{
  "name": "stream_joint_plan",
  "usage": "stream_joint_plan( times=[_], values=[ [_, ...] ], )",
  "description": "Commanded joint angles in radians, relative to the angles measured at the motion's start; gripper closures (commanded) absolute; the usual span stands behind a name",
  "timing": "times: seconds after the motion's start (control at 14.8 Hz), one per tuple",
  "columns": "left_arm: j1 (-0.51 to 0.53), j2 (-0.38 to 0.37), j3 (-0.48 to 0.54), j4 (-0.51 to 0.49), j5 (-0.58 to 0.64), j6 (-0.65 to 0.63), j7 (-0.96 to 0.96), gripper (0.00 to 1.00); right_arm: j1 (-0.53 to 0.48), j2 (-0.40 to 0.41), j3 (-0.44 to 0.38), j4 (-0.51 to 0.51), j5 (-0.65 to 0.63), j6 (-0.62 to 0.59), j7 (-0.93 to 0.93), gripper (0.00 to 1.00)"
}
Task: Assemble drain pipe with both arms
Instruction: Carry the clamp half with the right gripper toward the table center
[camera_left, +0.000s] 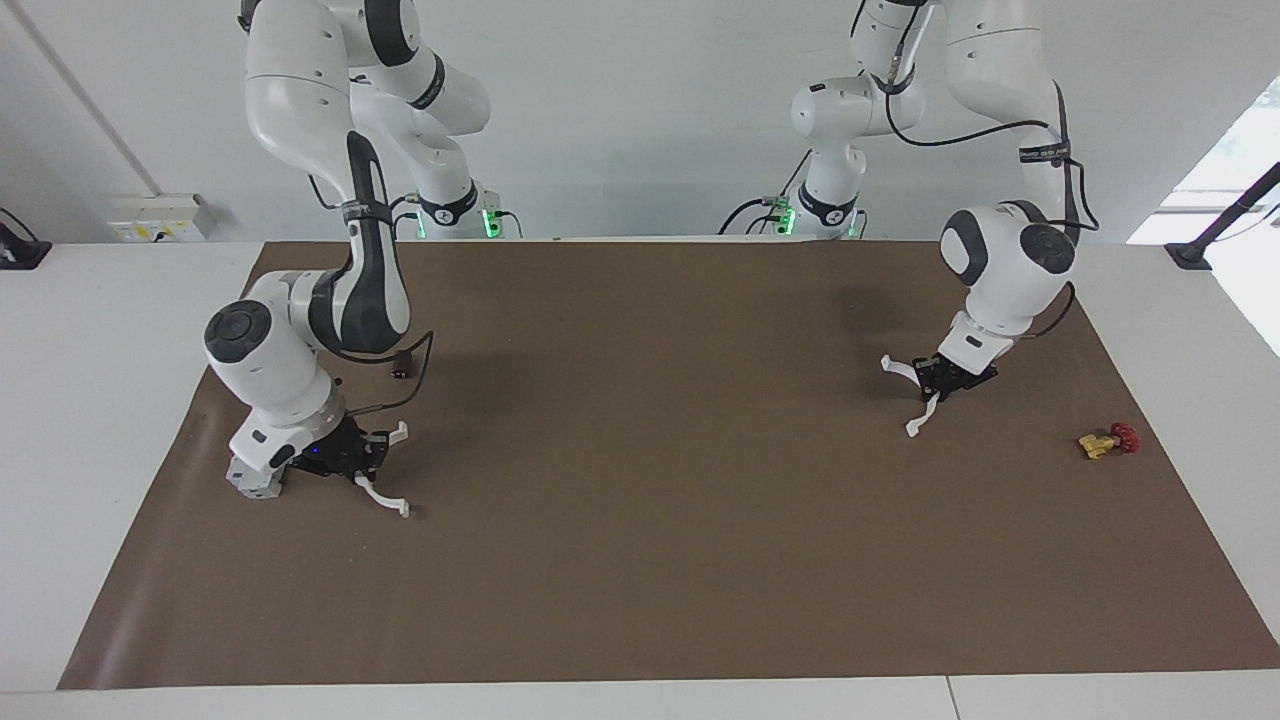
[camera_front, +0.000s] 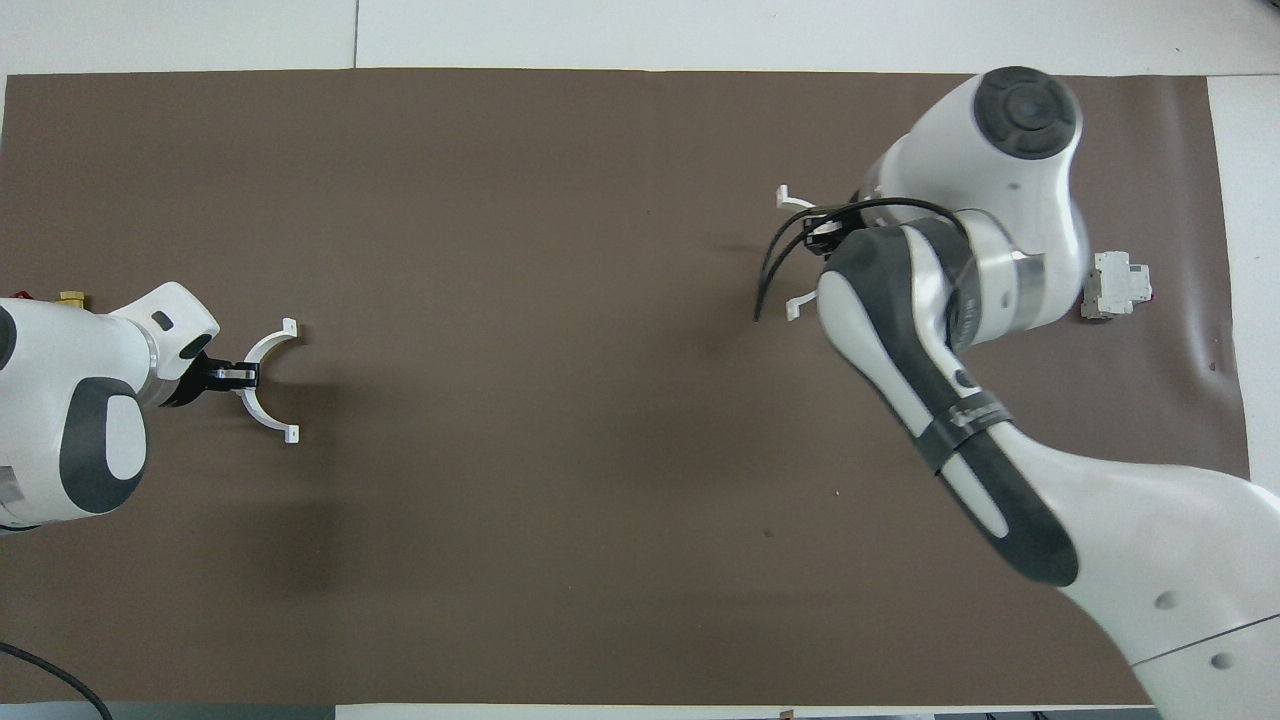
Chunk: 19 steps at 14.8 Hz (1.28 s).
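Note:
The drain pipe is in two white half-ring arcs, one in each gripper. My left gripper (camera_left: 935, 383) (camera_front: 240, 374) is shut on the middle of one arc (camera_left: 930, 405) (camera_front: 262, 412) at the left arm's end of the brown mat; the arc's open side faces the mat's middle. My right gripper (camera_left: 362, 458) (camera_front: 822, 235) is shut on the other arc (camera_left: 380, 497), well above the mat. In the overhead view the right arm covers that arc except its end tabs (camera_front: 784, 197).
A grey boxy block (camera_left: 255, 480) (camera_front: 1115, 285) sits beside the right gripper, toward the right arm's end of the mat. A small yellow-and-red valve (camera_left: 1108, 440) (camera_front: 70, 297) lies near the mat's edge at the left arm's end. The brown mat (camera_left: 640, 560) covers the table.

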Motion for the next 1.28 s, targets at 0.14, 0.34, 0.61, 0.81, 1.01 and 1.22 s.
stream_joint_plan(
  times=[0.14,0.34,0.61,0.81,1.01,1.22],
  values=[
    [0.005,-0.037,0.006,0.146,0.005,-0.213,0.005,1.0,0.118,0.063,-0.007,-0.06,-0.005,0.135,0.163,0.99],
    [0.003,-0.05,0.006,0.22,0.006,-0.291,0.003,1.0,0.116,0.057,-0.007,-0.093,-0.015,0.158,0.15,0.99],
    [-0.062,-0.046,0.0,0.252,0.12,-0.275,-0.082,1.0,0.113,0.05,-0.007,-0.12,-0.015,0.161,0.093,0.98],
    [-0.144,-0.028,-0.001,0.287,0.132,-0.261,-0.15,1.0,0.111,0.045,-0.007,-0.143,-0.015,0.184,0.09,0.92],
    [-0.24,0.043,-0.001,0.37,0.132,-0.267,-0.269,1.0,0.119,0.033,-0.005,-0.193,-0.015,0.237,0.091,0.49],
    [-0.34,0.097,0.0,0.439,0.131,-0.284,-0.418,1.0,0.101,0.04,-0.011,-0.092,-0.023,0.162,0.078,0.0]
  ],
)
